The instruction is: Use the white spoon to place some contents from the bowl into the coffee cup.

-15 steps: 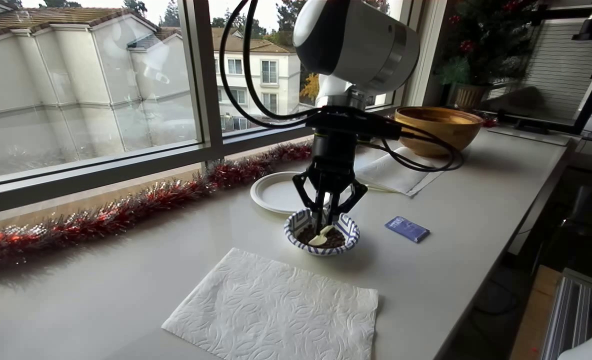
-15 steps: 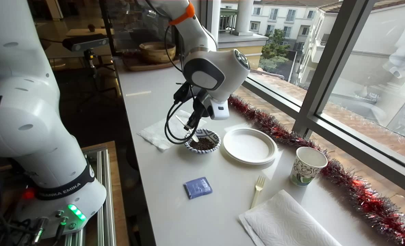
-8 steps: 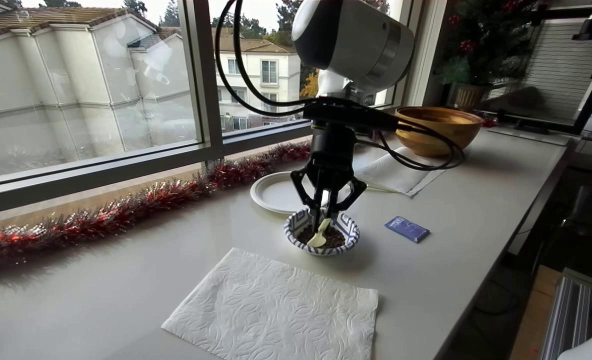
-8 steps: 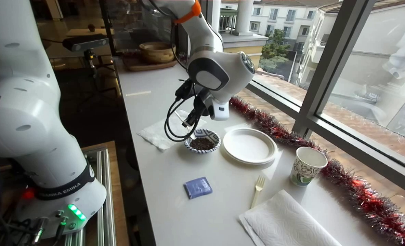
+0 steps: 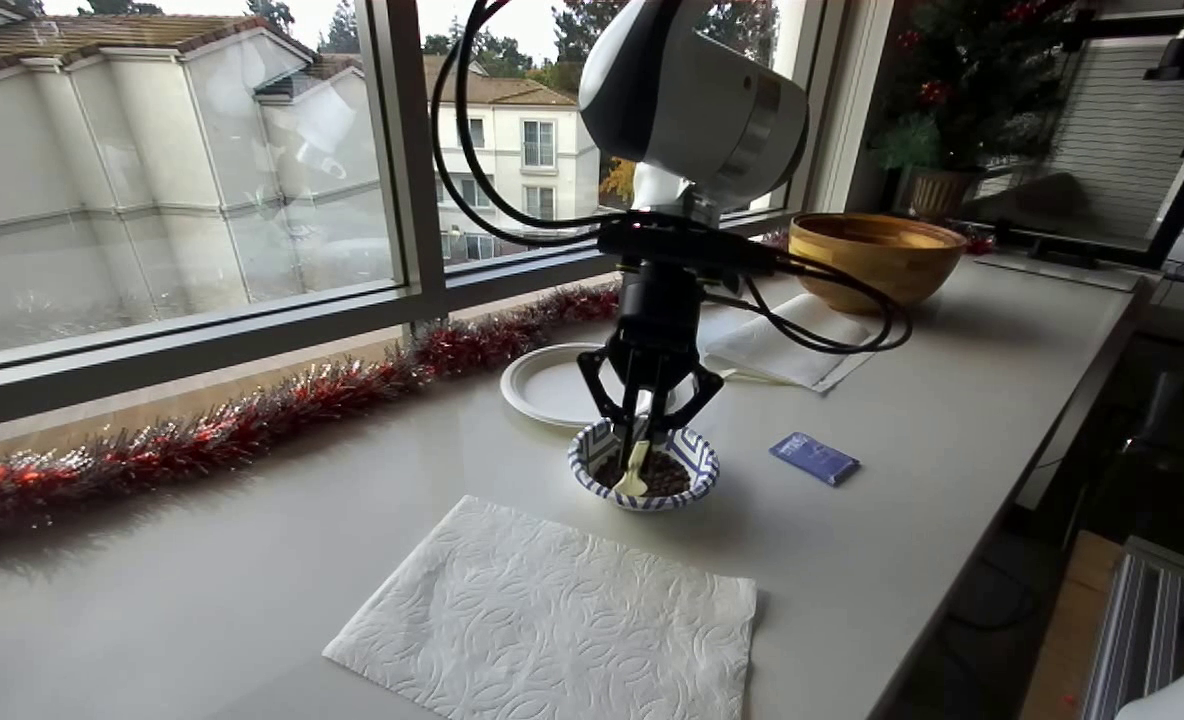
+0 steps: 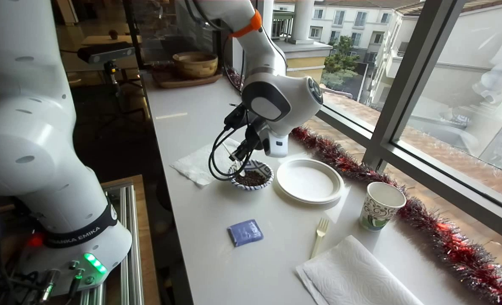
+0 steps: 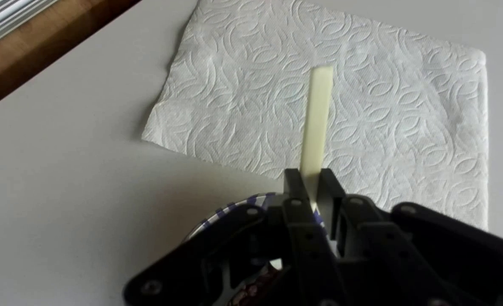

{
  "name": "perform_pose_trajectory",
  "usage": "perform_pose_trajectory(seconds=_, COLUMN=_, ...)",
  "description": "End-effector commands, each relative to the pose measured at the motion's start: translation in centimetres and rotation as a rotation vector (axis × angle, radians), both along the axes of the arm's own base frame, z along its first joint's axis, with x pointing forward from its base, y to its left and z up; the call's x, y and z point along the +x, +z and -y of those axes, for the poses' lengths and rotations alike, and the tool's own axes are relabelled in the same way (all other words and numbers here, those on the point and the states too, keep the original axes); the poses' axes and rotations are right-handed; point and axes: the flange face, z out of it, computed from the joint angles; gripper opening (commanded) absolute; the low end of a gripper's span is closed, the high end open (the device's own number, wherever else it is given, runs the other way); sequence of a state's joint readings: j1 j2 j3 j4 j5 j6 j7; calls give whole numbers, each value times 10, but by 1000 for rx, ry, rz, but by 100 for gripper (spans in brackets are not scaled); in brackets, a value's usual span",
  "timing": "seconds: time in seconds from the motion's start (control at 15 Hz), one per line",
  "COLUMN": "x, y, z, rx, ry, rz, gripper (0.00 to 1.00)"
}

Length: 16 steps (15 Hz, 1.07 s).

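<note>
Both fingers and the white spoon have barely moved in an exterior view, the spoon swinging a little more upright there, while the patterned bowl has stayed put. I'd take the spoon for thin, smooth plastic: very light, fairly stiff with a bit of flex, and apt to twist in a loose pinch. Midway along the handle seems the sensible hold, with the head kept level so the loose dark contents don't roll off. Paper-looking and light, the coffee cup would probably tip if nudged.

Right now the fingers are clamped on the spoon's handle. In the wrist view its free end juts past them toward 12 o'clock, with the paper towel behind it; in an exterior view the head hangs below them, toward 7 o'clock, inside the bowl. Whether it touches the grains or carries any, I can't tell. From the bowl, in an exterior view, the cup stands well apart, between 3 and 4 o'clock, past the white plate.
</note>
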<state>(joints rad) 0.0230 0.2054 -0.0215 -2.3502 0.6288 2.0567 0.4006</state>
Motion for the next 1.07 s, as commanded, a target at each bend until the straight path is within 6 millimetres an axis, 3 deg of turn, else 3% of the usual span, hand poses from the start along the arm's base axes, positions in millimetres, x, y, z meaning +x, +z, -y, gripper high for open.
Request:
perform_pose_trajectory(seconds=0.0, x=11, y=-6, z=2, rx=54, ry=-8, rz=-20, gripper=3)
perform_pose_trajectory(seconds=1.0, x=22, y=-13, z=0, rx=-70, ry=-2, rz=157, gripper=3)
